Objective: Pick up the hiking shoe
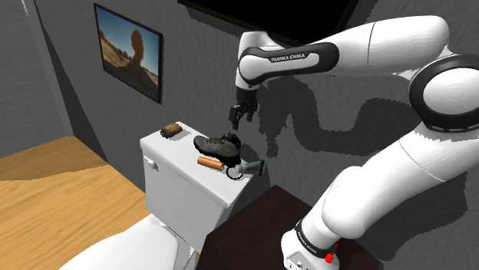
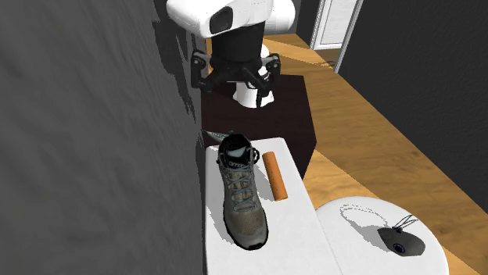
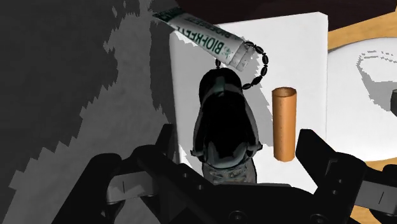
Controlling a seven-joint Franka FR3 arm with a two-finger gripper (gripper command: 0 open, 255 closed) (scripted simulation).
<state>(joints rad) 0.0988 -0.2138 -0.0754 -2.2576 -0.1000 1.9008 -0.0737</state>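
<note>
Nearest is the gripper, its two prongs spread wide and empty, hanging over the hiking shoe. That shoe stands upright on the white toilet tank lid, close to the wall, with an orange roll just beside it. This looks like the approach step. The next move should be to drop straight down, straddle the shoe's ankle and close. A tube by the shoe's heel seems to read "BIOFREEZE"; the arm reads "FRANKA EMIKA".
</note>
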